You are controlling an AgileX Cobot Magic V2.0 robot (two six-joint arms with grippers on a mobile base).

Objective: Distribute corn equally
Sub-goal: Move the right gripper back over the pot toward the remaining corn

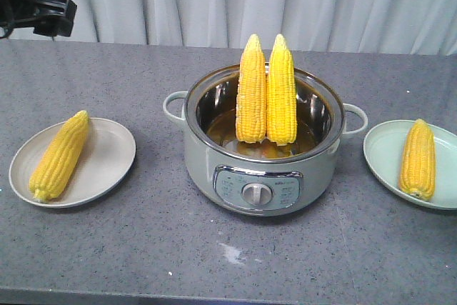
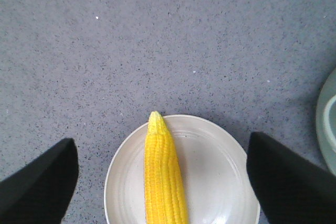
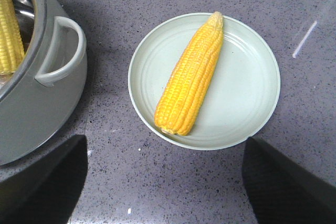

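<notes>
Two cobs of corn stand upright, leaning on the far rim of the grey-green pot. A third corn cob lies on the beige plate at the left. Another cob lies on the pale green plate at the right. My left gripper hangs open above the beige plate, its fingers wide of the cob. My right gripper is open over the table, just in front of the green plate and its cob.
The pot's side handle sticks out toward the green plate. A black part of the left arm shows at the top left. A grey curtain hangs behind the speckled grey table.
</notes>
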